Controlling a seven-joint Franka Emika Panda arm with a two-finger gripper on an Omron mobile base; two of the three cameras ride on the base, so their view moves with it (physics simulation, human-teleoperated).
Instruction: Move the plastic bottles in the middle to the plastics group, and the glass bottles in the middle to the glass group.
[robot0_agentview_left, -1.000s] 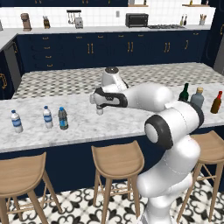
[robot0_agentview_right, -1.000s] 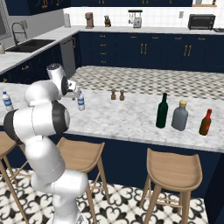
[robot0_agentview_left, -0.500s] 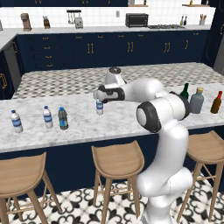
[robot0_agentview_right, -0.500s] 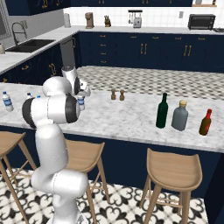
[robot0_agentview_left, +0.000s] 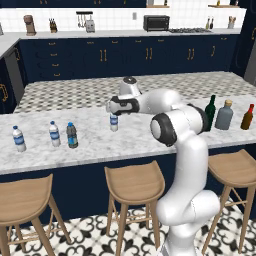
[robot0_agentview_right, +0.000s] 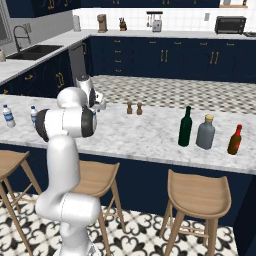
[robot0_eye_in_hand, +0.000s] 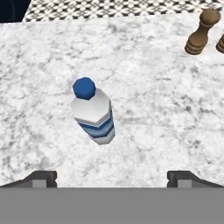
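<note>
In the hand view only the two dark tips of the gripper (robot0_eye_in_hand: 112, 177) show, at the lower corners, set wide apart with nothing between them. The clear labelled bottle (robot0_eye_in_hand: 93, 111) stands upright at centre-left, above the tips and apart from both, bare marble counter (robot0_eye_in_hand: 153, 109) all round it. A brown wooden shaker (robot0_eye_in_hand: 200, 31) sits upper right; a second beside it is cut off by the frame edge.

In the left base view the hand (robot0_agentview_left: 116, 105) hides the bottle's (robot0_agentview_left: 114, 122) cap. The smoky-grey bottle (robot0_agentview_left: 72, 135) stands mid-left, just beside two clear bottles (robot0_agentview_left: 54, 133); its tint is probably dark, but small. The green bottle (robot0_agentview_left: 210, 112) is partly behind the arm, next to the grey-blue bottle (robot0_agentview_left: 224, 115) and amber-red bottle (robot0_agentview_left: 247, 117) at the right edge.
</note>
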